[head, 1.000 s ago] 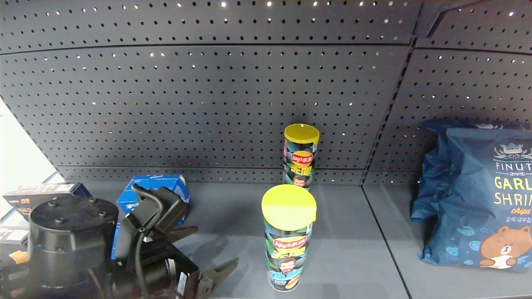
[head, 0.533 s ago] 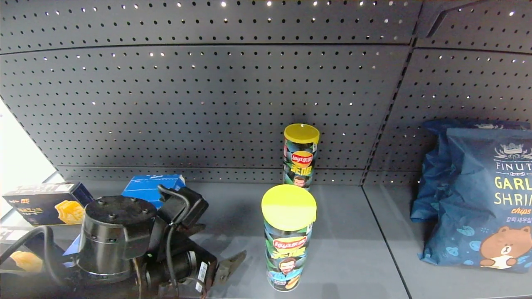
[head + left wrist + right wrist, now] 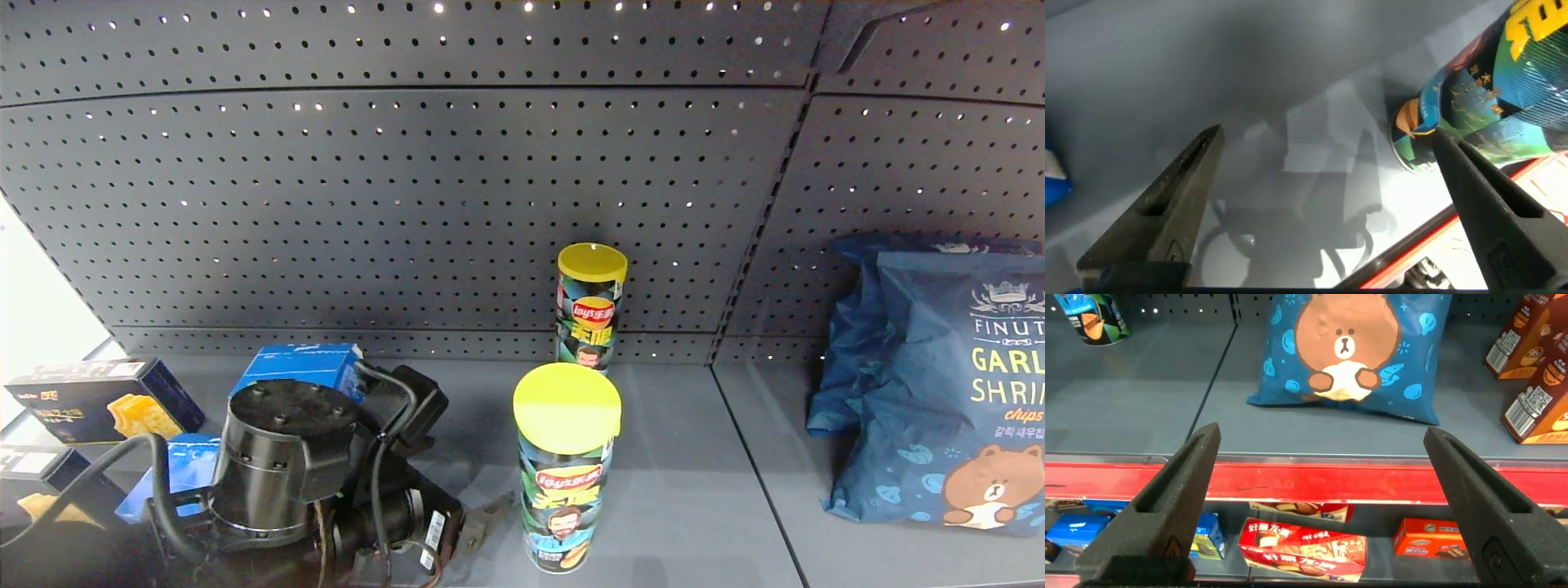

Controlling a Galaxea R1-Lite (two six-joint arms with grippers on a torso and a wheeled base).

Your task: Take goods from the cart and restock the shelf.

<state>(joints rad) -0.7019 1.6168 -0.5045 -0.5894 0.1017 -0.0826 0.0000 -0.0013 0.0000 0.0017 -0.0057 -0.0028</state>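
Note:
Two chip cans with yellow lids stand on the grey shelf [image 3: 694, 490]: a front can [image 3: 567, 465] near the shelf's edge and a rear can [image 3: 591, 306] against the pegboard. My left gripper [image 3: 478, 523] is low on the shelf, just left of the front can's base. In the left wrist view the left gripper [image 3: 1327, 139] is open with nothing between its fingers, and the front can [image 3: 1478, 106] lies just off one fingertip. My right gripper [image 3: 1323, 434] is open and empty in front of the shelf's red edge strip [image 3: 1306, 482], facing a blue bear-printed chip bag [image 3: 1347, 351].
Blue boxes [image 3: 306, 363] sit behind the left arm, and dark snack boxes [image 3: 98, 400] lie at the far left. Blue chip bags [image 3: 939, 384] fill the right bay. Boxes [image 3: 1302, 543] sit on the lower shelf. Bare shelf lies between the cans and the bags.
My left arm has moved right along the shelf toward the front can, uncovering more of the blue and dark boxes. Cans and bags have not moved.

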